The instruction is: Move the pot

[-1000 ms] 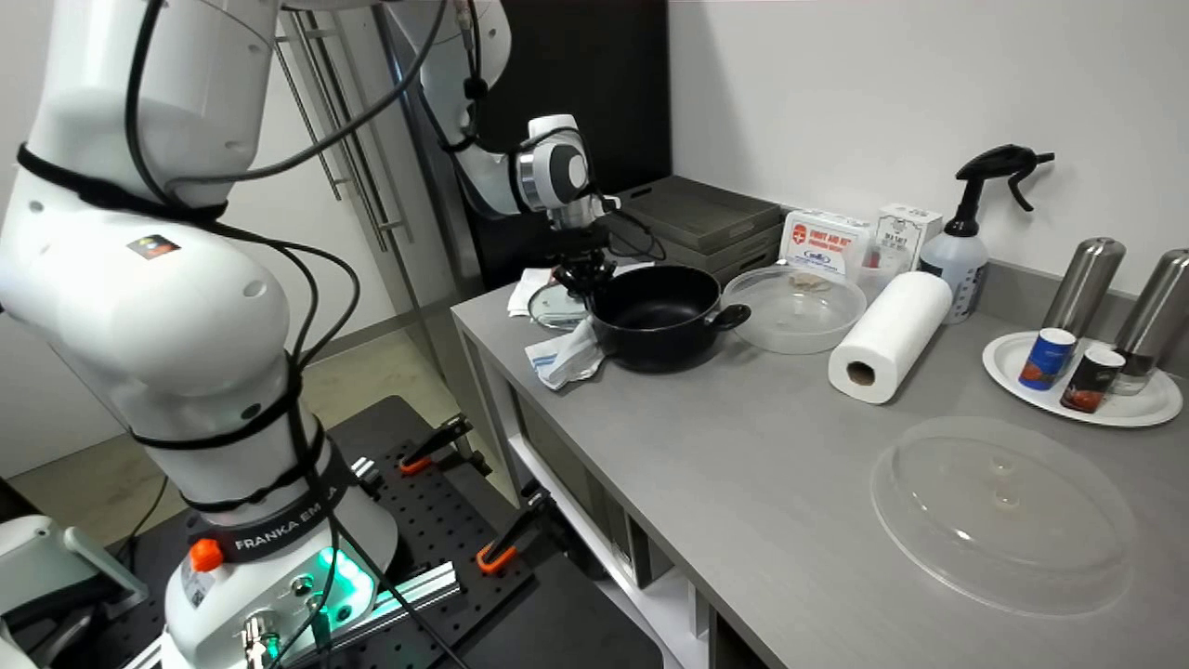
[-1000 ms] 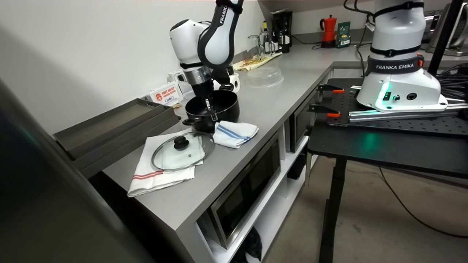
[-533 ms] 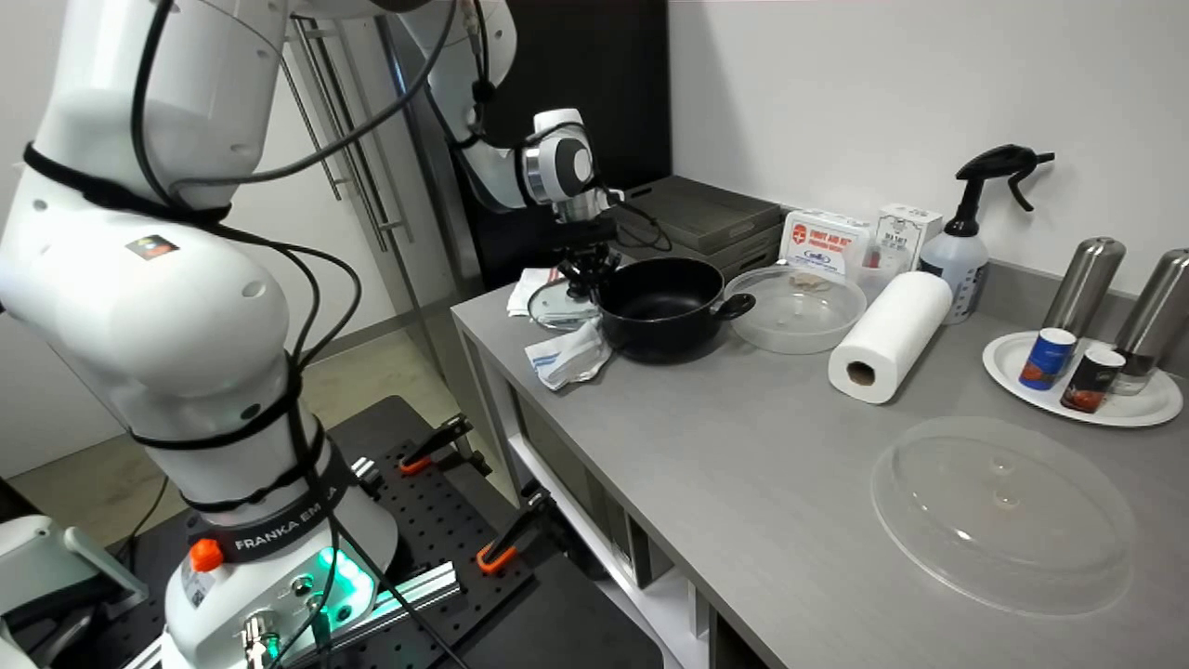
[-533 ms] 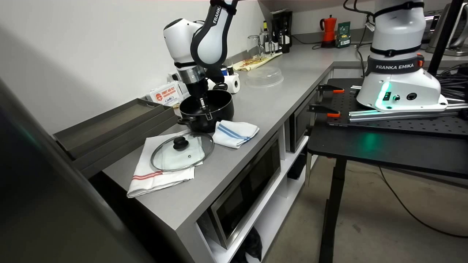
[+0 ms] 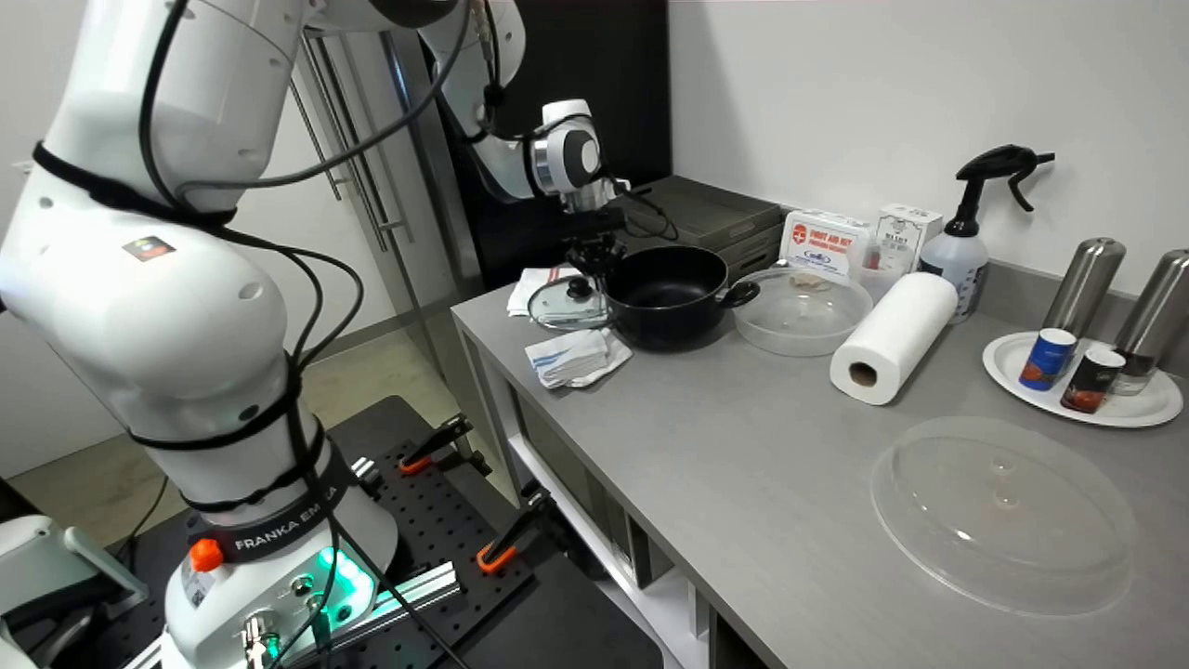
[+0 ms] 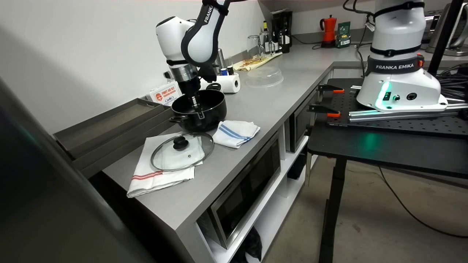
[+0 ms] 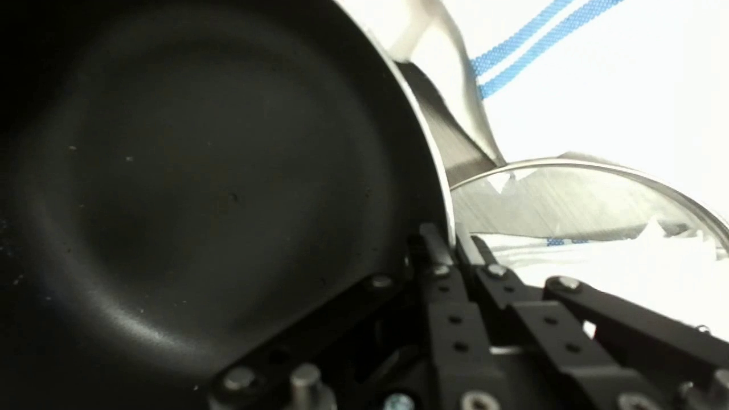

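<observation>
A: Entries from the near corner of the desk (image 6: 270,102), as an exterior view has it?

B: Towel (image 6: 145,183), white, red-striped: one, laid flat by the end edge. Glass lid (image 6: 188,155), black knob: one, lying over that towel. Trays (image 6: 109,120), grey, stacked, at the corner where end edge meets wall edge.

A: By the front edge?

B: Folded cloth (image 6: 234,134), white, blue-striped: one.

A: And the pot (image 6: 215,115)?

B: Black, round, loop handles, mouth up: one. Set back from the front edge, just past lid and cloth. Its underside shows poorly; I cannot tell whether it touches the desk.

A: State of the fingers (image 7: 435,246)?

B: Drawn together on the rim, one inside the wall, one outside, per the wrist view.

A: Farther?

B: First aid kit (image 6: 165,94), white, wall edge. Paper towel roll (image 6: 226,84), on its side. Clear cover (image 6: 265,76), between wall edge and front edge. Moka pot (image 6: 328,32), red, near the far edge.
</observation>
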Controlling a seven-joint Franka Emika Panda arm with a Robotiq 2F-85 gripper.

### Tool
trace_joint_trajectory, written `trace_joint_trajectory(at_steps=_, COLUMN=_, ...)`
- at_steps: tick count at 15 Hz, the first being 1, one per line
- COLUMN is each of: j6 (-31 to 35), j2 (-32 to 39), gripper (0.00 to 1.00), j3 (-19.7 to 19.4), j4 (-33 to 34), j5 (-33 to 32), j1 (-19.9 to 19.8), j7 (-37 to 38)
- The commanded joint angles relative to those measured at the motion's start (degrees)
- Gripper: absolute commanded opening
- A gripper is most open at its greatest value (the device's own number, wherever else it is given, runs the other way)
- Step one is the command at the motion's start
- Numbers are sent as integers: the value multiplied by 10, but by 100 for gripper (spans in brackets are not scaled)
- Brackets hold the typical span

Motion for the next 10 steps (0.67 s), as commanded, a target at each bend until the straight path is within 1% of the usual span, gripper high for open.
trace_joint_trajectory(at_steps=1, j6=-30, j2=18, gripper=1, j3=4, j4=49, j5=11, j1=-12, j7=-16)
trace_joint_trajectory(at_steps=7, j6=-49, j2=52, gripper=1, j3=2, j4=97, j5=25, j1=-27, j7=-14)
trace_joint_trajectory(at_steps=10, j6=-56, j2=58, gripper=1, j3=1, j4=113, j5=26, j1=-26, j7=-13)
